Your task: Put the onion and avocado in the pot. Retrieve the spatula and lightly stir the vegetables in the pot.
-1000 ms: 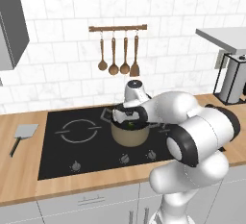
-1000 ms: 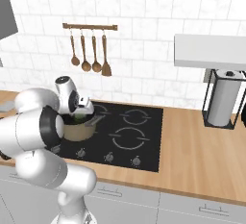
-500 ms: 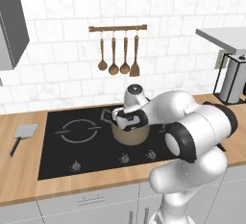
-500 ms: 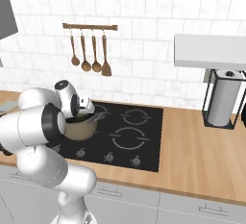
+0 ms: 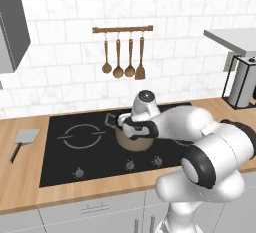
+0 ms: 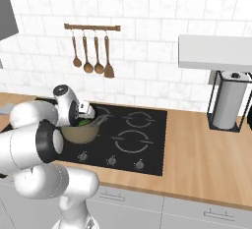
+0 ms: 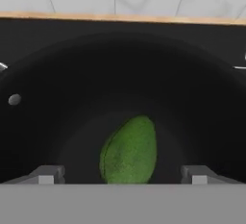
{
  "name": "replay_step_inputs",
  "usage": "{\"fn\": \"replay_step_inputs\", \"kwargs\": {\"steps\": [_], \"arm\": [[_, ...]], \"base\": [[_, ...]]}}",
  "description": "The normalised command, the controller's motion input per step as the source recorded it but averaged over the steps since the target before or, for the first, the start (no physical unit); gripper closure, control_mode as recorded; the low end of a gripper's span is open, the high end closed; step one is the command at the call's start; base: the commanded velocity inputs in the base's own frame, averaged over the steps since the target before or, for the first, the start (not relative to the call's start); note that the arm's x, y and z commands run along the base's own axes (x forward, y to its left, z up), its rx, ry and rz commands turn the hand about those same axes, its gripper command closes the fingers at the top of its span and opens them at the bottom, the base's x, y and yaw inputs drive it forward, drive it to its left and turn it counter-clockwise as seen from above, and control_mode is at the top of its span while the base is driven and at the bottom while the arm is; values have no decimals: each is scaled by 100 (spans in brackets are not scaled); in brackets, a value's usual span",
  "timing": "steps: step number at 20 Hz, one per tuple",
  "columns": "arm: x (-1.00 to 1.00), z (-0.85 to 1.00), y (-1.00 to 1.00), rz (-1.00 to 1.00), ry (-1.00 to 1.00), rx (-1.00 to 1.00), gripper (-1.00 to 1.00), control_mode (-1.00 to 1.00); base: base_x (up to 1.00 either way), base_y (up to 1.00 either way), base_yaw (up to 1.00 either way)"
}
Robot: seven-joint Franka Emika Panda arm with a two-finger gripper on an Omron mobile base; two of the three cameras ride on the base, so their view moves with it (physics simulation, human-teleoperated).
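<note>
The tan pot [image 5: 134, 143] stands on the black hob, and it is seen too as pot [image 6: 78, 134]. A green avocado [image 7: 129, 152] lies on the pot's dark inside [image 7: 72, 79]; the avocado [image 6: 84, 122] lies below the rim. My gripper [image 7: 121, 175] is open, its fingertips [image 7: 45, 174] wide apart on either side of the avocado, not touching it. The gripper [image 5: 124, 125] hangs low over the pot's mouth. The onion is hidden. The grey spatula [image 5: 24, 141] lies on the wooden counter left of the hob.
Several brown wooden spoons and a turner [image 5: 123, 57] hang on a wall rail behind the hob [image 5: 80, 149]. A paper-towel stand [image 6: 228, 102] sits on the counter at the right under a white shelf [image 6: 216, 51]. The hob's knobs [image 6: 112, 160] line its front edge.
The hand has shifted slightly left and lower over the pot. The pot and spatula have stayed put.
</note>
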Motion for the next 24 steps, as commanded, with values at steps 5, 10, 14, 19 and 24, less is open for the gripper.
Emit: {"fn": "replay_step_inputs", "kwargs": {"steps": [5, 10, 14, 19, 24], "arm": [[-35, 94, 0, -4, 0, 2, -100, -100], [-68, 100, 0, -3, 0, 0, -100, -100], [-98, 96, -1, 0, 0, 3, -100, -100], [-97, 66, -22, -1, 0, 12, -100, -100], [-73, 15, -25, -4, 0, 13, -100, -100]], "base": [[0, 0, 0], [0, 0, 0], [0, 0, 0], [0, 0, 0], [0, 0, 0]]}}
